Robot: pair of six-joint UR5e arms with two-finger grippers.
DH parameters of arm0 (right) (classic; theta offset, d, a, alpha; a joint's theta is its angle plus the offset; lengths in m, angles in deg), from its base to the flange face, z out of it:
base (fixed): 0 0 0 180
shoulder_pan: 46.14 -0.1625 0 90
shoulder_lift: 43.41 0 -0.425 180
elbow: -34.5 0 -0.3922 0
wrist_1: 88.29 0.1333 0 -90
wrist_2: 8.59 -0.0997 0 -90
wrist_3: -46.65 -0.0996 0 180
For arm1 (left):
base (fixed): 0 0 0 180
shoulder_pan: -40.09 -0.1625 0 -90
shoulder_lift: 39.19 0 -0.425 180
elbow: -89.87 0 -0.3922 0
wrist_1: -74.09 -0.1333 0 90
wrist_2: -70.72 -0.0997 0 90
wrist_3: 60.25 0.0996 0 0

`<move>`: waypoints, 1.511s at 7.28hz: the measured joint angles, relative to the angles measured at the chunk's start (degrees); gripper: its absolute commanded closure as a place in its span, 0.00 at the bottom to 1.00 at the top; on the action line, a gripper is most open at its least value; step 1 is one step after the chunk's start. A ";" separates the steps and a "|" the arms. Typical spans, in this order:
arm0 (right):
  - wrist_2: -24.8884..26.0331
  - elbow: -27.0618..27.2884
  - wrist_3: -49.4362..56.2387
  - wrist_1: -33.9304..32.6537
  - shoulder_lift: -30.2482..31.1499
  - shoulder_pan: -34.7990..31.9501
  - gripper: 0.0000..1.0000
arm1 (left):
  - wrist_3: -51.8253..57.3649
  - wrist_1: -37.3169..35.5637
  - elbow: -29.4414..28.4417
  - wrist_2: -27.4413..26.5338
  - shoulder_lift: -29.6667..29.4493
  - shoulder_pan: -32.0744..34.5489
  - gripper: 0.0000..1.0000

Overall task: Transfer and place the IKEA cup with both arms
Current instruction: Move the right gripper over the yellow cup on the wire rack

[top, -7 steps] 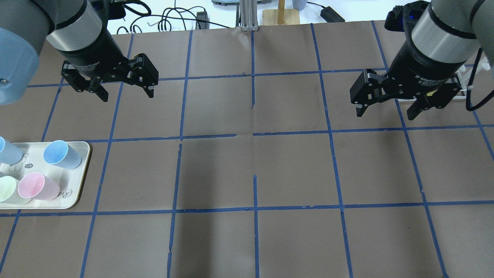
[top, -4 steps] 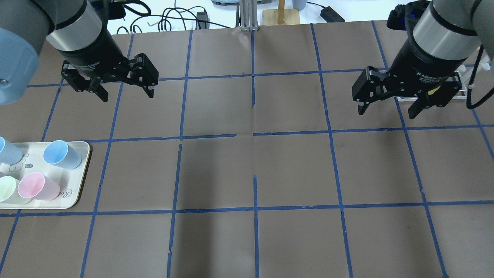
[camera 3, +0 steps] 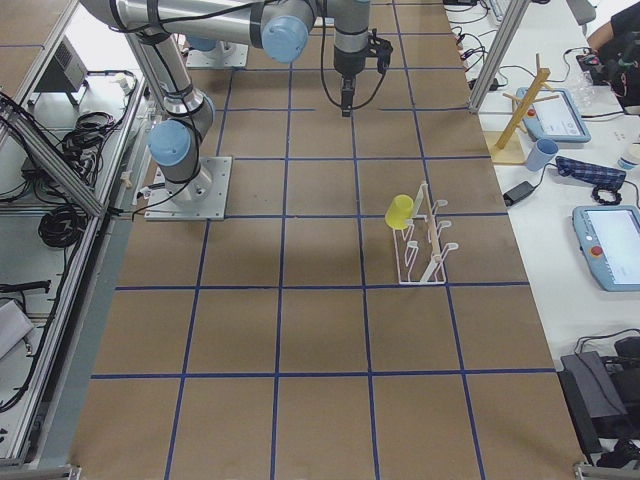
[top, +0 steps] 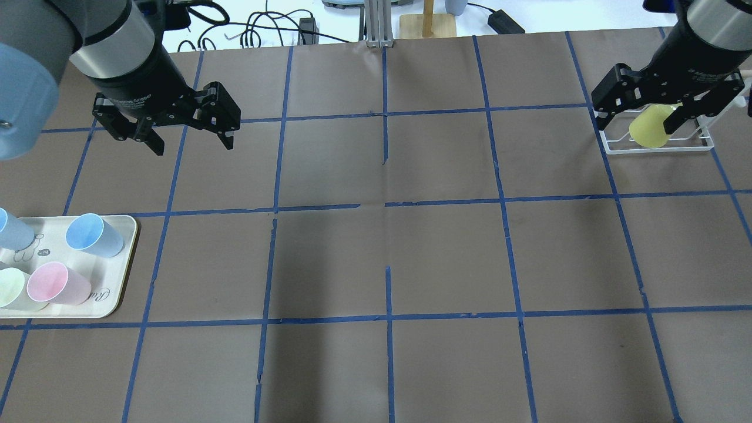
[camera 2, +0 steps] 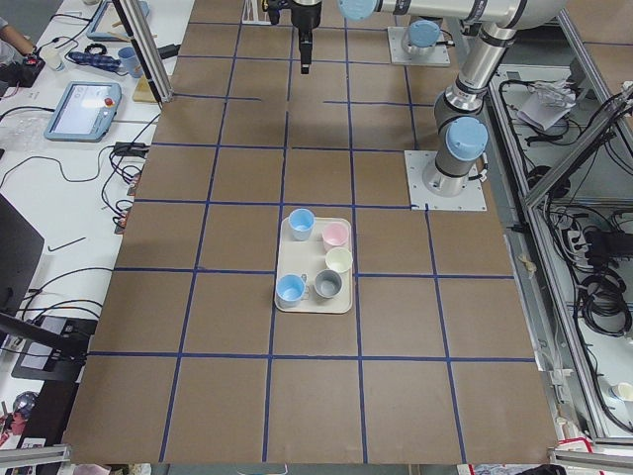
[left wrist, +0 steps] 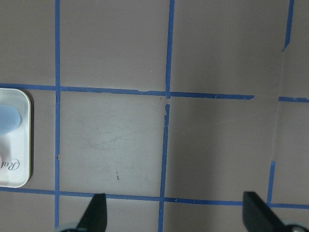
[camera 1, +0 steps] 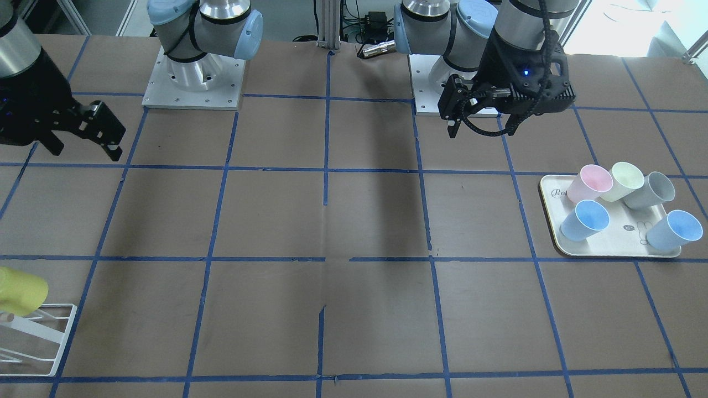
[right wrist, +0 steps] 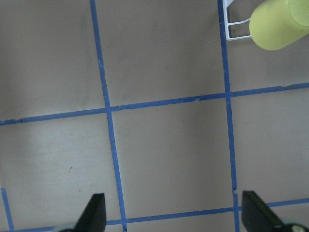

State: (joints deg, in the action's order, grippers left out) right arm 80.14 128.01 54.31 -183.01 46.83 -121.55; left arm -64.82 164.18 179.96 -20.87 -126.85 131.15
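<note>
Right pincer point(top: 641, 120), overhead view: spread, empty, near but not around the IKEA cup point(top: 649, 132), which sits tilted on a white wire rack point(top: 658, 150) at far right. Left pincer point(top: 194, 144): spread, empty, far left. Judged: grasp, handover and placement are all to come. Right-side view: brown table point(camera 3: 300, 330) gridded with blue tape; white bench point(camera 3: 600, 190) with tablets beyond. Right wrist view: cup in the top corner, outside the jaws.

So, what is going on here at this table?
Nothing is held at this moment. The yellow IKEA cup rests on the white wire rack at the robot's right side. The right gripper hangs open in the air, apart from it. The left gripper hangs open too, apart from the tray of pastel cups.
</note>
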 measured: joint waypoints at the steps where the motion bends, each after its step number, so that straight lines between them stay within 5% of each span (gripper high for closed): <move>1: 0.12 0.02 1.60 -1.58 -1.68 1.83 0.00 | 0.00 0.00 -0.01 -0.02 0.02 0.00 0.00; 8: -0.38 -0.60 30.61 -15.16 -12.28 10.38 0.00 | 0.00 -0.22 -0.03 0.79 -0.09 -0.09 0.00; 11: -0.32 -0.69 33.46 -21.75 -16.68 10.77 0.00 | 0.00 -0.40 -0.01 1.04 -0.13 -0.03 0.00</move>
State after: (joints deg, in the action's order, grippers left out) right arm 79.82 127.31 87.77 -204.76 30.16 -110.78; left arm -64.82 163.78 179.95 -19.82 -126.98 131.11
